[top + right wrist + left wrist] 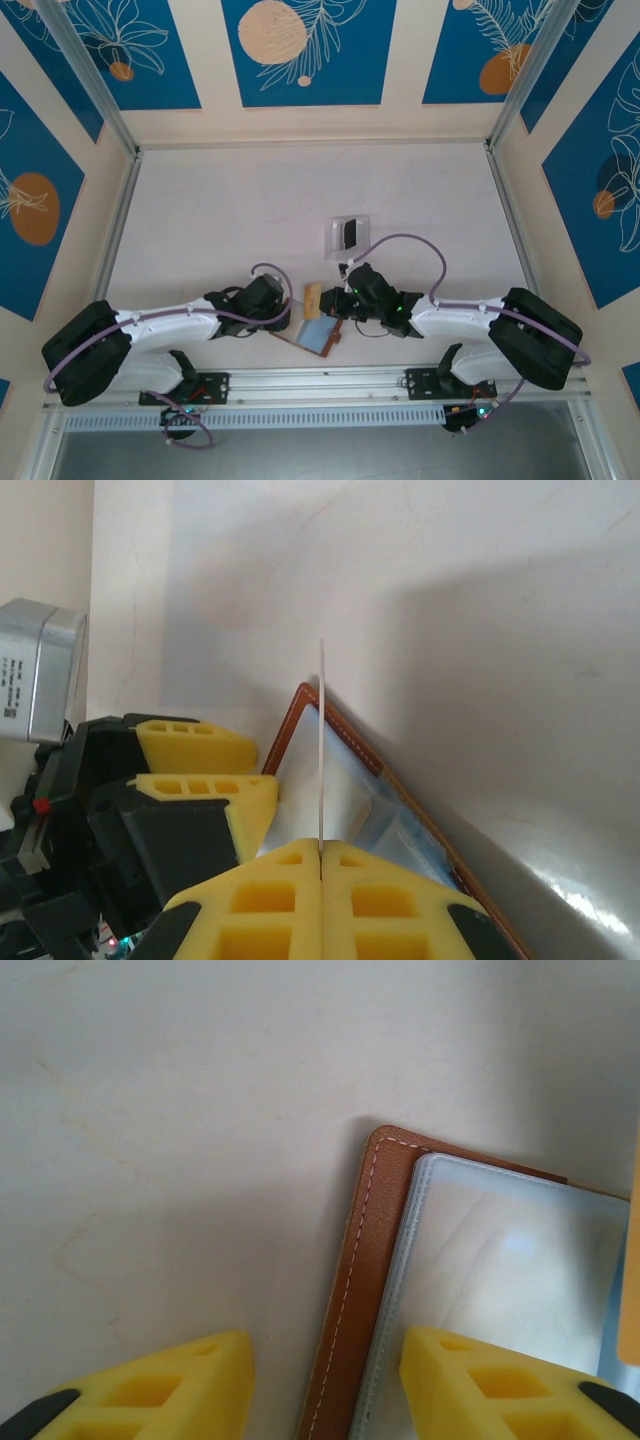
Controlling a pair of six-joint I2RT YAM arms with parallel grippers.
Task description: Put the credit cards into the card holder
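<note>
- Left end effector (325, 1352): the yellow pads are spread wide with nothing between them. They straddle the stitched edge of the small brown leather folding card holder (347, 1290). One pad is over the bare pale surface (150, 1110), the other over the clear inner pocket. Can't tell if it's pressing down or just hovering.
- The card holder lies open on the surface between the two arms, near the front edge. The leather looks floppy and light, so I'd guess it slides or folds if nobody pins it. The stitched border looks like the spot to hold it down.
- Right end effector (321, 852): pads closed flat on a thin orange-yellow plastic credit card (321, 730), seen edge-on and standing upright over the open holder. Probably stiff, slick and nearly weightless. It's gripped by its upper end, so it could pivot if it snags a pocket lip.
- Hard to see: the pocket opening itself and the card's face. The clear plastic stand (348, 232) further back holds something dark, too small to read.
</note>
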